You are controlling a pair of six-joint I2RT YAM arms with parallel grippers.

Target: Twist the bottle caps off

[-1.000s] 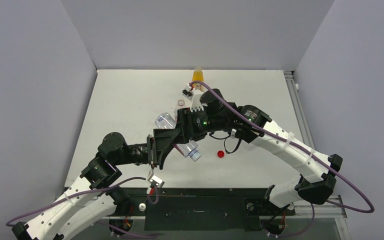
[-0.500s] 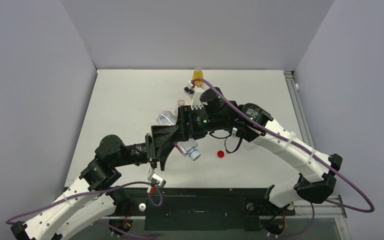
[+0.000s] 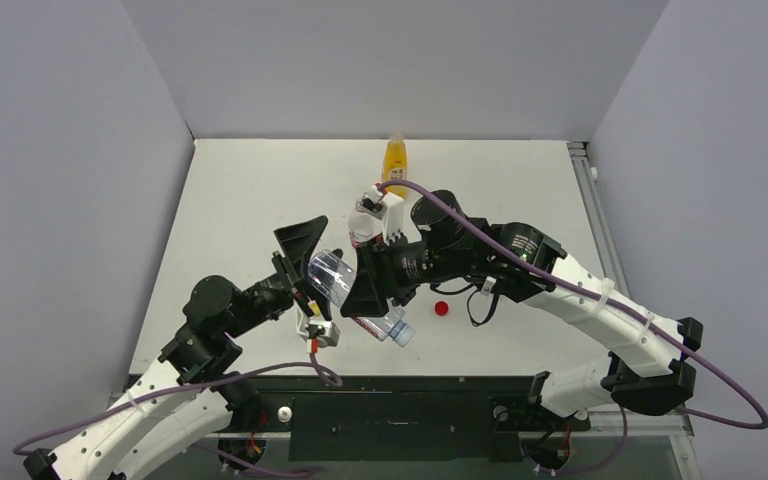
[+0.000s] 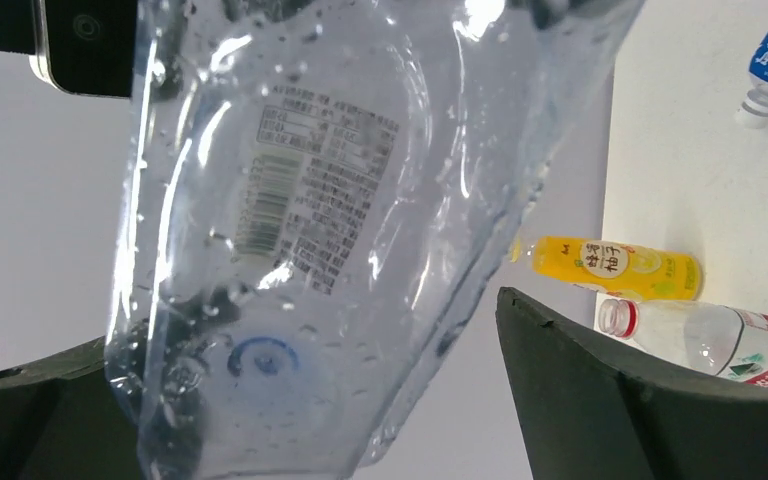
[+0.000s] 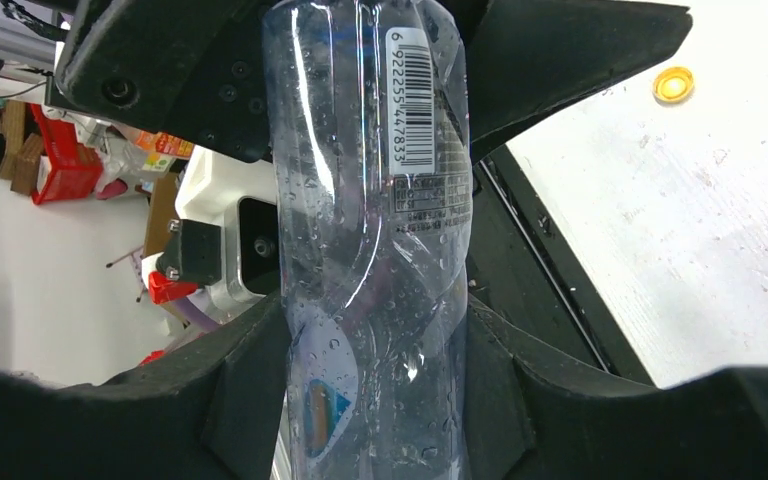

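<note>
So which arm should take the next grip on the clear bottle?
Left, probably: the left gripper is open, straddling the bottle, while the right gripper is clamped on its middle and must hold it.

We see our right hand (image 5: 375, 340) clamping a clear bottle (image 5: 365, 210) between its black fingers (image 5: 230, 380). The bottle is beaded with droplets and carries a barcode strip (image 5: 415, 95) near its far end. The left hand (image 5: 370, 80) spreads wide around that end. A yellow cap (image 5: 673, 85) lies on the white surface (image 5: 680, 220) at upper right, well apart from the bottle.
</note>
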